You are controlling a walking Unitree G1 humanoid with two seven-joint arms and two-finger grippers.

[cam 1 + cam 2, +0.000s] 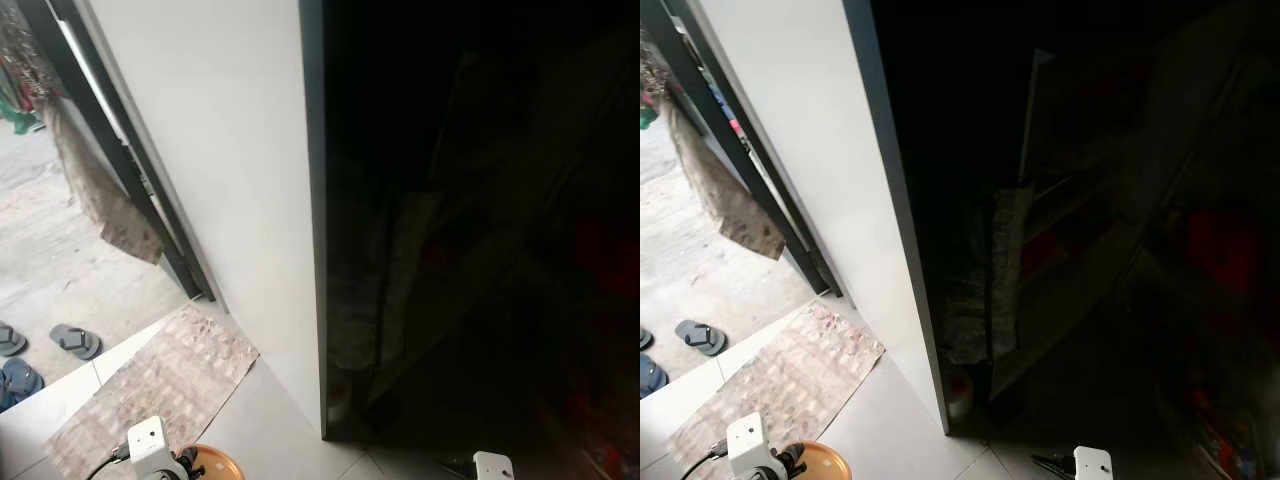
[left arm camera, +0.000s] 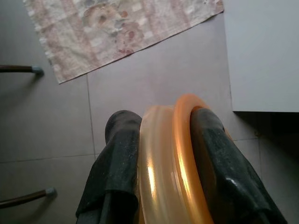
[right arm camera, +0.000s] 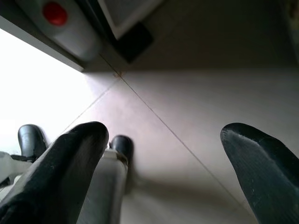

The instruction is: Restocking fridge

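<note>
An orange, translucent ring (image 2: 170,163) is seen between black fingers (image 2: 117,163). A faded pink-and-beige patchwork pattern is borne by the mat (image 1: 160,385); pale grey tiles (image 2: 154,74) are shown.

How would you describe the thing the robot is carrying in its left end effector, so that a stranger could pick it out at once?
Start at the tall white panel beside the dark, shadowed space. Near its foot a patterned mat lies on the floor tiles. Beside the mat, the left end effector clamps a round translucent orange rim, perhaps a lid or bowl, the only glossy orange thing there.
</note>
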